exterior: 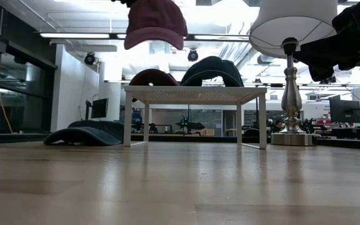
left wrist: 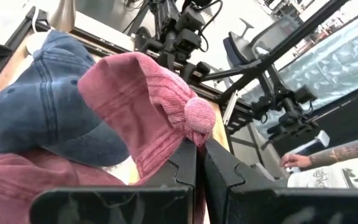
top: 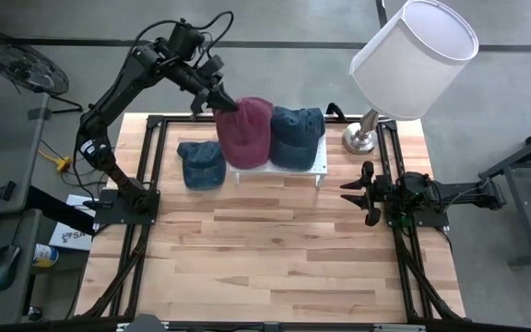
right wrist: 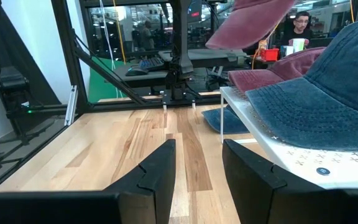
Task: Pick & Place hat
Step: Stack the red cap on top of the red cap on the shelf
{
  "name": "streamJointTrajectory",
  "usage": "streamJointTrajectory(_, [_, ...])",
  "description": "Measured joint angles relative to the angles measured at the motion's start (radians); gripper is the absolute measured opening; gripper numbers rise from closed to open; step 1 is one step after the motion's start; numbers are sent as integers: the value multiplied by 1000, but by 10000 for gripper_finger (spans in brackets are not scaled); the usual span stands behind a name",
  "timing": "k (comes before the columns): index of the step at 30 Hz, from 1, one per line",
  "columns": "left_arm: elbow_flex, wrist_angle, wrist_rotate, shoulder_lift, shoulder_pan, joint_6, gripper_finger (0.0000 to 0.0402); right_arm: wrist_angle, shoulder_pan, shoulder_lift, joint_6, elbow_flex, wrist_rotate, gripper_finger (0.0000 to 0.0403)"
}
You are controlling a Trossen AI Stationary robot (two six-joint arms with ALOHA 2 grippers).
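Four hats show: two red, two blue. One red hat (top: 247, 129) hangs in the left tool (top: 221, 99), whose fingers are clamped on its fabric, above the white rack (top: 319, 164) at upper centre. A second red hat (exterior: 152, 77) and a blue hat (top: 297, 135) sit on the rack; another blue hat (top: 201, 164) lies on the counter (top: 275, 249) left of it. The counter's lower half lies open. The right tool (top: 356, 192) waits at right, fingers apart, below a lamp (top: 411, 57).

We count four hats: two maroon hats (top: 250, 129) (exterior: 152, 77) and two blue hats (top: 295, 134) (top: 201, 164). One white rack (top: 319, 166), one lamp (top: 411, 57), two robot hands (top: 221, 99) (top: 356, 192), one wooden surface (top: 275, 249).
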Motion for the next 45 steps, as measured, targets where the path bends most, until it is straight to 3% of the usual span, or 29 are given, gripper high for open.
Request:
streamJointTrajectory(17, [0,-76,20,64,0,94,2,0,0,0,0,0,0,126])
streamJointTrajectory(27, [0,-74,-28,100,0,108,4,0,0,0,0,0,0,126])
streamJointTrajectory(34, [0,-61,-92,114,0,111,12,0,0,0,0,0,0,126])
streamJointTrajectory(45, [0,-27,-328,120,0,111,22,0,0,0,0,0,0,126])
